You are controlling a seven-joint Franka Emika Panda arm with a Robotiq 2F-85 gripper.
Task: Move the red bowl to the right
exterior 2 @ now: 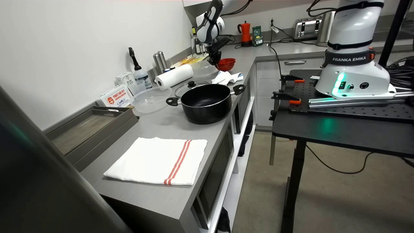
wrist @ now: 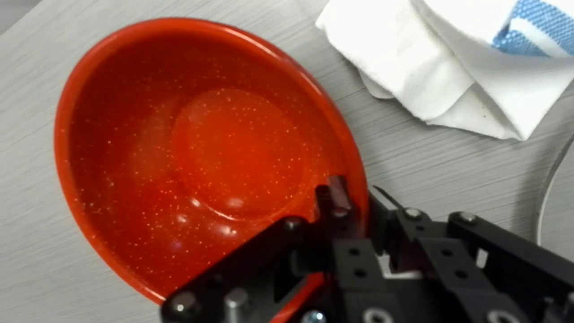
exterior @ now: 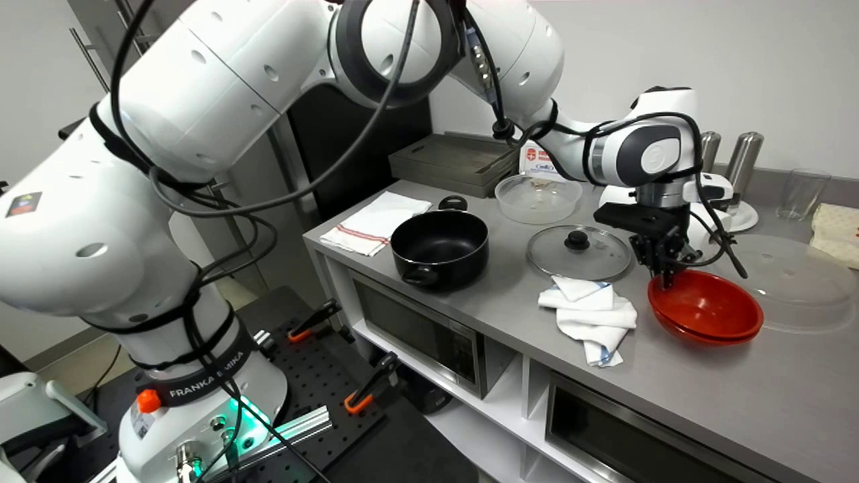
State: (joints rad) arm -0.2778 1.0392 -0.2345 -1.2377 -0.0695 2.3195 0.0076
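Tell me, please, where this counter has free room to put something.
The counter is bare from the red bowl and clear cover to its front edge, lower right in an exterior view; also between the tray, black pot and folded towel. It is crowded around the gripper, where bowl, cover and crumpled cloth lie close together.

It's a chunky glossy white Franka arm (exterior: 221,87), black cables (exterior: 225,213) strapped on, FRANKA EMIKA across the dark collar (exterior 2: 351,59), base (exterior 2: 359,76) glowing green, black gripper (wrist: 361,197), shiny screws (wrist: 412,213).
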